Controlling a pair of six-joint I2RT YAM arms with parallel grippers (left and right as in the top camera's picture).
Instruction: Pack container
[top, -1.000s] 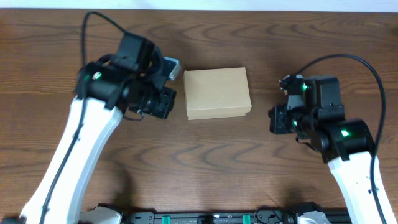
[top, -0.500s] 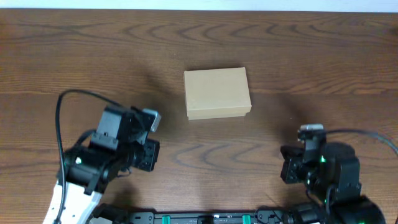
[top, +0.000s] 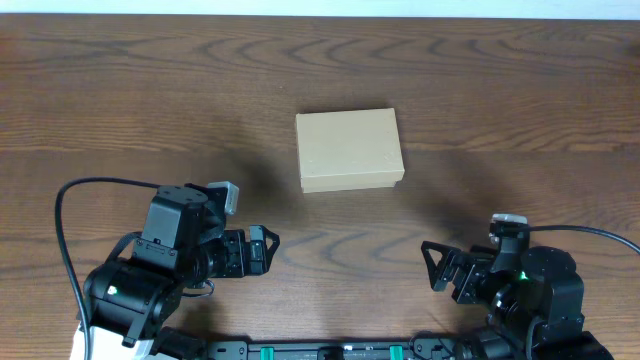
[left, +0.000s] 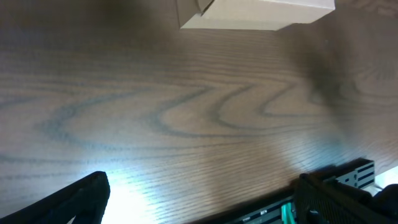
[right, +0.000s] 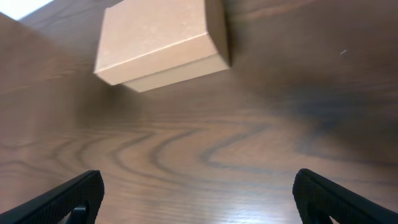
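Note:
The container (top: 349, 149) is a tan cardboard box with its lid down, lying flat on the wooden table (top: 500, 90) at its middle. My left gripper (top: 262, 252) is well above the table at the near left, well short of the box, its jaws wide apart and empty. At the near right my right gripper (top: 431, 267) is also open and empty. The left wrist view shows only the box's near edge (left: 255, 12) far ahead of the left gripper (left: 202, 199). The right wrist view has the whole box (right: 161, 40) beyond the right gripper (right: 199, 196), with bare wood between the fingers.
A black rail with green fittings (top: 330, 351) runs along the table's near edge, between the two arm bases; it also shows as the rail (left: 339, 177) in the left wrist view. A pale strip of wall (top: 320, 6) borders the far edge.
Both arms have drawn back from beside the box to the near edge of the table. Both grippers, shut before, now stand open. The box has not moved.

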